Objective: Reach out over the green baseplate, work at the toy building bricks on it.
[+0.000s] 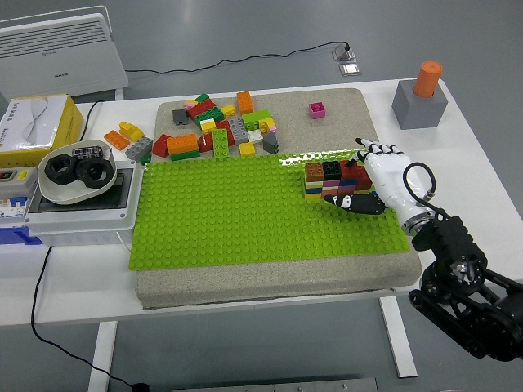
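Observation:
A green baseplate lies on a grey foam pad. Near its right back corner stands a small block of stacked bricks, brown, black and red on top, yellow, pink and blue below. My right hand reaches in from the lower right and sits against the block's right side. Its fingers lie along the red brick and its thumb rests in front of the block. I cannot tell whether it grips a brick. The left arm is out of view.
A pile of loose bricks lies on the pad behind the baseplate, with a pink brick apart. An orange cylinder in a grey block stands at the back right. A white bowl with black rings sits on a grey box at left.

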Robot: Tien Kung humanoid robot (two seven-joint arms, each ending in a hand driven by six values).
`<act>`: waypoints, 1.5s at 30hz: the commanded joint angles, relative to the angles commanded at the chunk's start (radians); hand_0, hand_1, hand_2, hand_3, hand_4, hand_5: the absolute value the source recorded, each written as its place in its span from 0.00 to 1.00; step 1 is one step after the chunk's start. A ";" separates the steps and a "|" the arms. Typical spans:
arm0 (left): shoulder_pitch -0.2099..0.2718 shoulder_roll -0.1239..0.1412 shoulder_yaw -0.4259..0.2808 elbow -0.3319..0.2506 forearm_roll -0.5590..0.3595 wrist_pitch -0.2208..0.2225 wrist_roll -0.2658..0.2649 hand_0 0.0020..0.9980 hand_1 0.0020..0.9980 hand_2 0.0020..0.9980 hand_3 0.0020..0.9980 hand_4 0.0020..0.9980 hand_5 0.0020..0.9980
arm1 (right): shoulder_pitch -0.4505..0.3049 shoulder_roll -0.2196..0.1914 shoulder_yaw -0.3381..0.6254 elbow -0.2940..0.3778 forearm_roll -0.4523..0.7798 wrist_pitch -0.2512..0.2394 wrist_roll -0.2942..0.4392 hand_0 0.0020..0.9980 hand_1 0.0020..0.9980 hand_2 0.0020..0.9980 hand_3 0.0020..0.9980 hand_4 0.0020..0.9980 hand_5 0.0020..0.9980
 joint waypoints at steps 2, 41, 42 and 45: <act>0.000 0.000 0.000 0.000 0.000 0.000 0.000 0.70 0.43 0.36 0.49 0.40 0.14 | 0.000 0.001 -0.003 -0.003 0.004 0.000 0.000 0.88 0.91 0.94 0.61 1.00 0.69; 0.006 -0.001 0.001 0.000 -0.002 0.001 0.003 0.70 0.43 0.36 0.49 0.40 0.14 | -0.001 -0.005 0.007 0.004 0.047 -0.004 0.039 0.88 0.91 0.93 0.61 1.00 0.68; 0.006 -0.001 0.002 0.000 -0.003 0.001 0.003 0.70 0.43 0.36 0.49 0.40 0.14 | 0.000 -0.007 0.011 0.005 0.055 -0.004 0.050 0.88 0.91 0.93 0.61 1.00 0.68; 0.005 0.000 0.001 0.000 -0.004 0.001 0.002 0.70 0.43 0.36 0.49 0.40 0.14 | 0.003 -0.012 0.022 0.009 0.077 -0.004 0.076 0.88 0.91 0.93 0.66 1.00 0.67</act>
